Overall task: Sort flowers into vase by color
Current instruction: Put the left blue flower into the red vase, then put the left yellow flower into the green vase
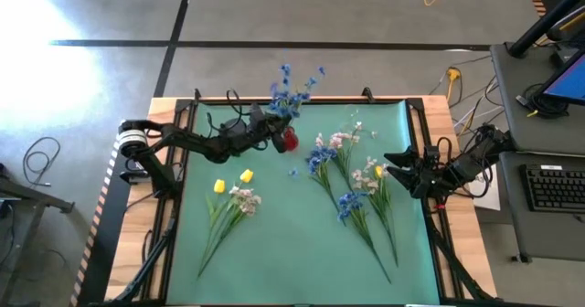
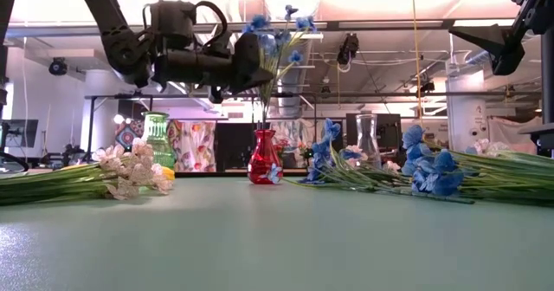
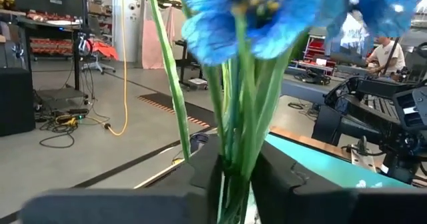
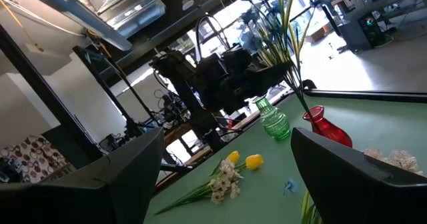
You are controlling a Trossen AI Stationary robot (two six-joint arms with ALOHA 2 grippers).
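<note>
My left gripper is shut on a bunch of blue flowers above a red vase at the table's far middle. The stems run down into the vase's neck. The vase also shows in the high view. My right gripper is open and empty, above the right pile of blue flowers and pink-white sprays, which lie flat on the mat. Two yellow buds and a pink-white spray lie at the left. My left gripper pinches the bunch's green stems between its two fingers, below the blossoms and above the vase's neck. The fingers come level from the table's left, across the stems. The bunch stands upright, its lower stems inside the red vase.
A green glass vase stands at the far left and a clear vase at the far right. A small blue petal lies loose on the green mat. The mat's near half holds only flower stems.
</note>
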